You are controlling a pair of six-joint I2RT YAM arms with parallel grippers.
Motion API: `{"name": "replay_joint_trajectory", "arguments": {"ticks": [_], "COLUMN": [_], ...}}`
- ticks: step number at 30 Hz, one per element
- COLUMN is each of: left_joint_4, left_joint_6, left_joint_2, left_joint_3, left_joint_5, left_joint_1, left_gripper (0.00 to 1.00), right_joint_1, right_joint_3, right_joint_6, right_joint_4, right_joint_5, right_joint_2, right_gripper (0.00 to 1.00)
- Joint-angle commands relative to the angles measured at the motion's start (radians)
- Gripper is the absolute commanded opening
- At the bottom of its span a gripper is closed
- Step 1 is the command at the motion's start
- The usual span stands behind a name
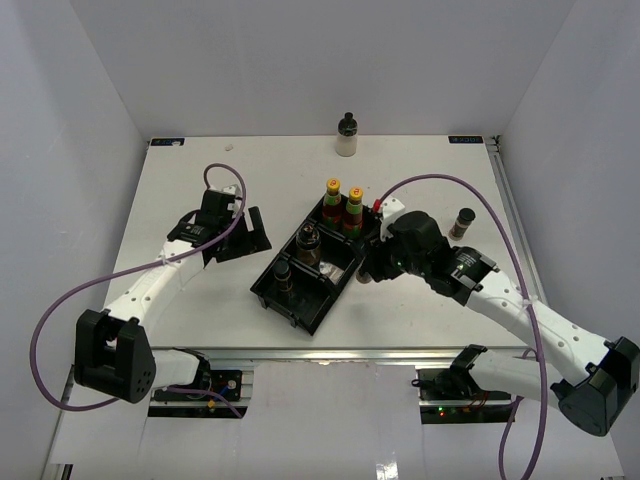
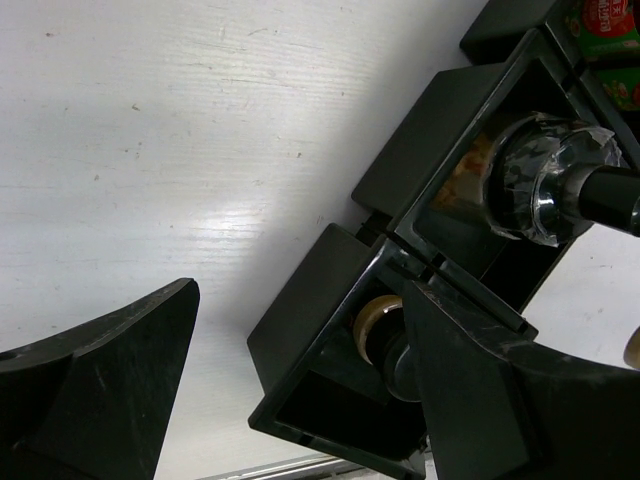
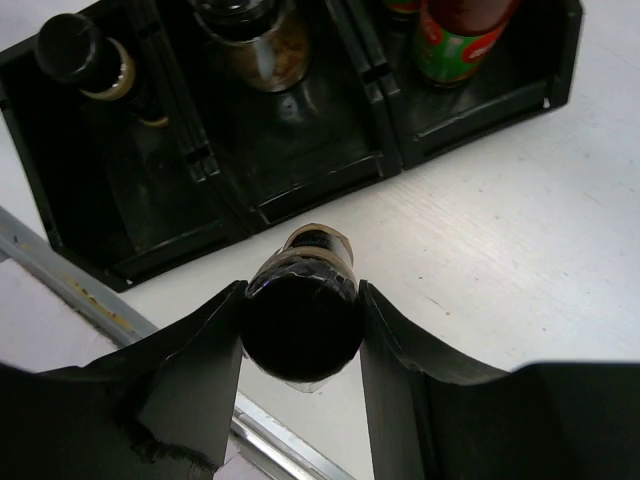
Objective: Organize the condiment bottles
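Note:
My right gripper [image 3: 300,300] is shut on the black cap of a dark brown bottle [image 3: 303,325], just off the near right side of the black divided tray [image 1: 262,290]. In the tray stand two red-sauce bottles [image 1: 332,200] [image 1: 353,208] with yellow caps, a dark jar [image 1: 309,243] and a black-capped bottle [image 1: 283,277]. My left gripper [image 1: 245,235] hangs open to the left of the tray, nothing between its fingers [image 2: 120,360]. In the left wrist view the jar [image 2: 530,185] and the black-capped bottle [image 2: 385,335] show in their compartments.
A cream-bodied bottle with a black top [image 1: 346,135] stands at the table's far edge. A dark jar [image 1: 463,222] stands alone right of the tray, behind my right arm. A metal rail [image 3: 90,300] runs along the near table edge.

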Motion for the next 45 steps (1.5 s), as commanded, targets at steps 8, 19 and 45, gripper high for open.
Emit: {"name": "replay_joint_trajectory", "arguments": {"ticks": [8,19,45], "left_joint_4": [-0.068,-0.12,-0.139], "left_joint_6": [0.066,0.063,0.089], "left_joint_2": [-0.02,-0.133,-0.185], "left_joint_3": [0.132,0.157,0.162], "left_joint_5": [0.01,-0.041,-0.071], "left_joint_1": [0.007,0.022,0.033], "left_gripper": [0.94,0.94,0.95], "right_joint_1": [0.229,0.321,0.37], "right_joint_3": [0.137,0.153,0.235], "right_joint_6": [0.052,0.047,0.018], "right_joint_4": [0.091,0.243,0.405], "right_joint_5": [0.076,0.098,0.138], "right_joint_2": [0.135,0.261,0.572], "right_gripper": [0.08,0.08,0.11]}}
